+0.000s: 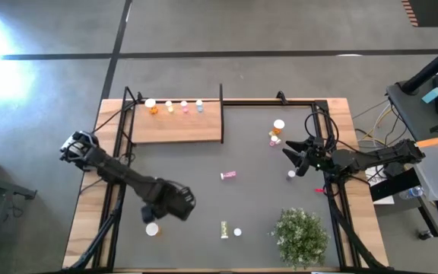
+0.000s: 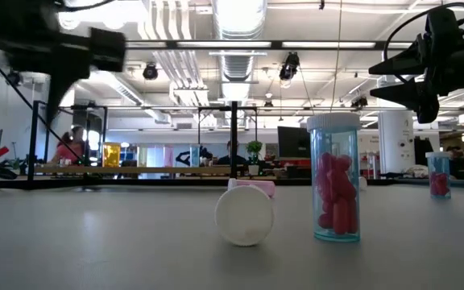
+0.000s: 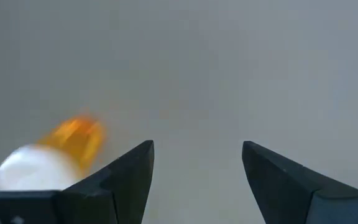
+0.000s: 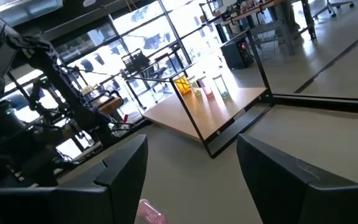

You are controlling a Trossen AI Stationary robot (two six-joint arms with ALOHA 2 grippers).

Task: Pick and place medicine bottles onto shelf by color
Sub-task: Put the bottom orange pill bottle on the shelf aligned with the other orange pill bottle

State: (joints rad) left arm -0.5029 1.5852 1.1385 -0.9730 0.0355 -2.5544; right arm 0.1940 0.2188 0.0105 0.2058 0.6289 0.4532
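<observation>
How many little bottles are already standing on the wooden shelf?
4, in a row along the shelf's far edge: orange bottle, yellow bottle, pink bottle, blue bottle. None seem hidden.

Ceiling lights (image 2: 240,12) are glowing over an open office. A grey concrete floor (image 1: 280,30) is spreading around the tabletop (image 1: 341,114), dark lines (image 1: 204,55) crossing it. Desks (image 4: 260,12) are standing beyond.

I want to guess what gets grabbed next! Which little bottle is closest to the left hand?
The orange bottle with the white cap, standing on the mat just below the left hand. The yellow-green bottle and pink bottle lie farther away.
</observation>
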